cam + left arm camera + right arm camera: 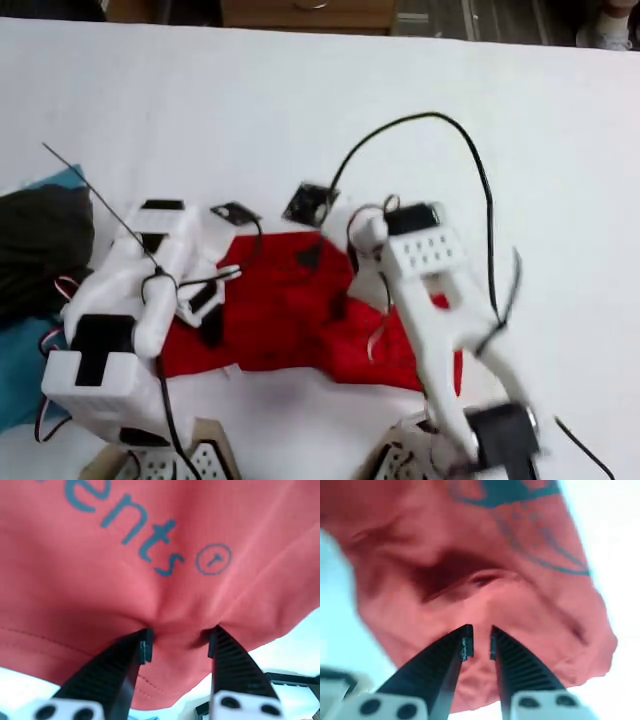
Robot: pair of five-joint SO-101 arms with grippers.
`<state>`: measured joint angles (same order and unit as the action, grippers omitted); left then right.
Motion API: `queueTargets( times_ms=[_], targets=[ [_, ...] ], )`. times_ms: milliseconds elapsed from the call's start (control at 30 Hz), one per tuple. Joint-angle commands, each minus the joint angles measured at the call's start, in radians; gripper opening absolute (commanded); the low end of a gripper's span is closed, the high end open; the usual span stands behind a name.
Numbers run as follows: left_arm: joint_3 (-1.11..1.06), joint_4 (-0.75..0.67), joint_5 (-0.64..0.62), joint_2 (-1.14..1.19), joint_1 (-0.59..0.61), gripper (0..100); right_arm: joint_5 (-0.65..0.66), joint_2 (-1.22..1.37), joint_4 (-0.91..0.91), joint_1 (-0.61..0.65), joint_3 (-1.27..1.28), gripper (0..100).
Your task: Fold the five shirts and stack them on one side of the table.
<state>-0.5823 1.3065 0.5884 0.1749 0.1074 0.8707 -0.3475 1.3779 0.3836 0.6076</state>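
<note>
The white desk [200, 100] fills the high view, and the red shirt [290, 310] lies crumpled on its near half, spread between the two white arms. One arm [130, 300] stands over the shirt's edge on the side of a heap of dark and teal clothes [40, 240] that sits at the desk's border, apart from the red shirt. The other arm [440, 300] stretches along the shirt's opposite edge, with a black cable [440, 120] looping up over the bare desk behind it. In the left wrist view the red shirt [150, 555] is close up, with teal print and a small circle mark on it and a hem seam running along its edge. There the left claw [177, 645] has its jaws held apart, both black tips pushed into the cloth, with a puckered ridge of fabric between them. In the right wrist view the red shirt [520, 605] is rumpled into deep folds, teal print at its far end, white desk showing on either side. The right claw [478, 642] hangs just over the cloth with its jaws nearly together, a thin slit left between the tips.
</note>
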Motion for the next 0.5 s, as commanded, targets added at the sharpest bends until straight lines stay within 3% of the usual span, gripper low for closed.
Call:
queueTargets(
  times_ms=[0,167,467],
  targets=[
    [0.013,-0.003,0.000,0.002,-0.006,21,0.068,-0.246,0.070,0.082,0.146,12.0],
    [0.013,-0.003,0.000,0.002,-0.008,21,0.120,-0.371,0.015,0.131,0.405,12.2],
    [0.013,-0.002,-0.002,0.002,-0.008,21,0.121,-0.245,-0.248,0.130,0.623,12.3]
  ],
)
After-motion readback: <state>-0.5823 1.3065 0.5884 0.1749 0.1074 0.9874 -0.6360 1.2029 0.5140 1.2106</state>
